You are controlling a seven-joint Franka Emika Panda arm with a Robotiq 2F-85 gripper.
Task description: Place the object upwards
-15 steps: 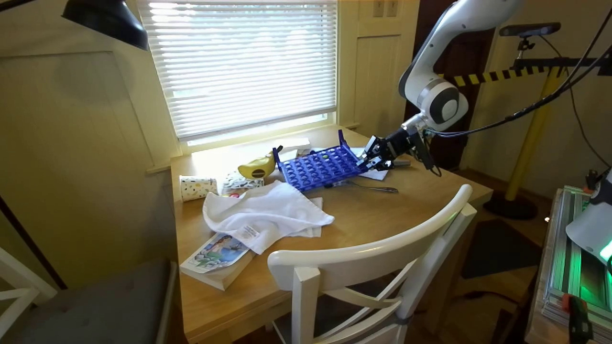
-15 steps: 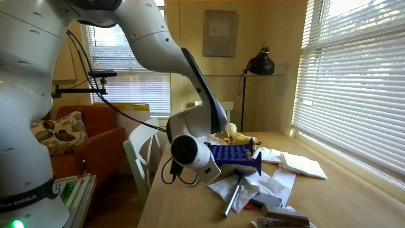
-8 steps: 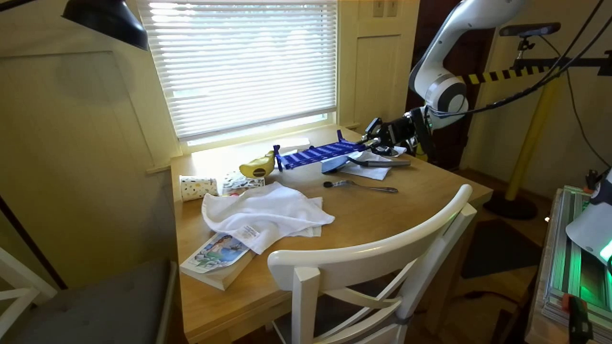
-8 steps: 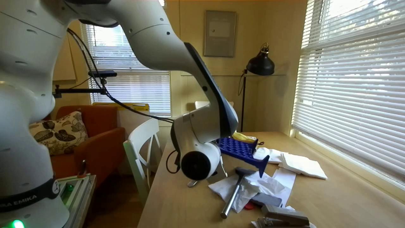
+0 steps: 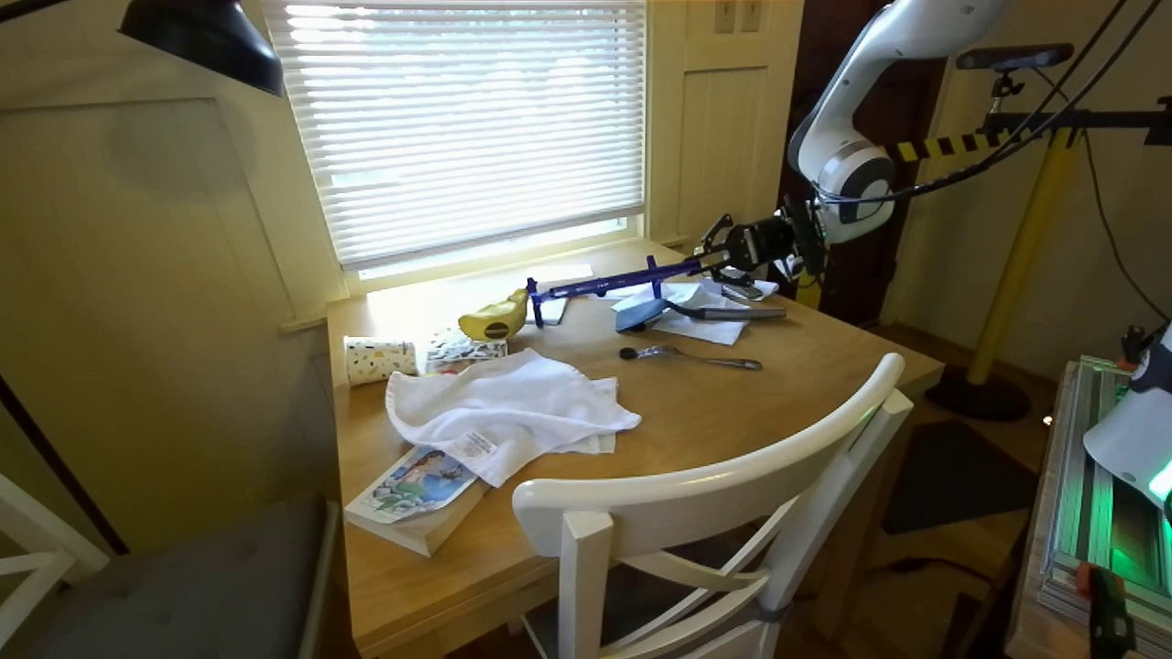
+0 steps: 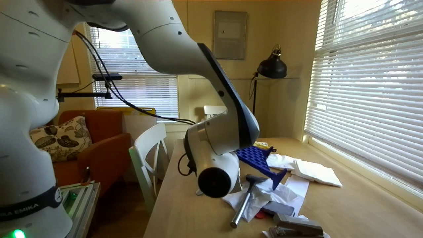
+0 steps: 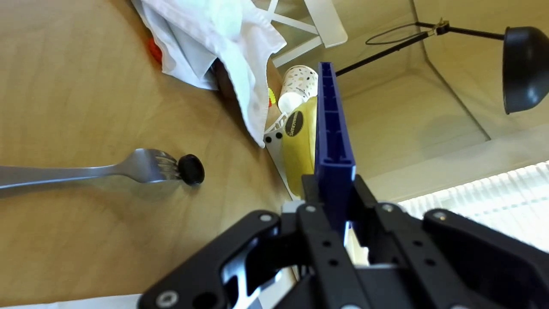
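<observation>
Task object: blue rack (image 6: 253,158), taken to be plastic. Location: right of centre, lower half, in an exterior view; right of centre in the wrist view, reaching upward edge-on. It slants out over the counter (image 5: 678,412); whether any of its feet (image 6: 279,178) touch down, cannot tell. Its far end appears just beside the yellow pouch (image 5: 494,318), left of centre in an exterior view; contact not resolvable.

Handling (judged): light for its bulk, stiff, unlikely to deform under a moderate squeeze. Smooth faces, so some slip or pivoting likely. Feet look like the fragile part; a hard landing or sideways knock could chip them. Best hold: the narrow edge (image 7: 332,128), not the perforated face. An end hold leaves most of the length overhanging, so expect droop at the grip; a mid-edge hold would balance better but might hamper the turn to upright.

Tool (image 7: 336,191): clenched on the rack's near end, fingers (image 7: 364,193) on either side of it, parted by only its thickness. Nothing else appears in the grasp. Suggest a firm squeeze while levelling, then a slow lowering before release.
</observation>
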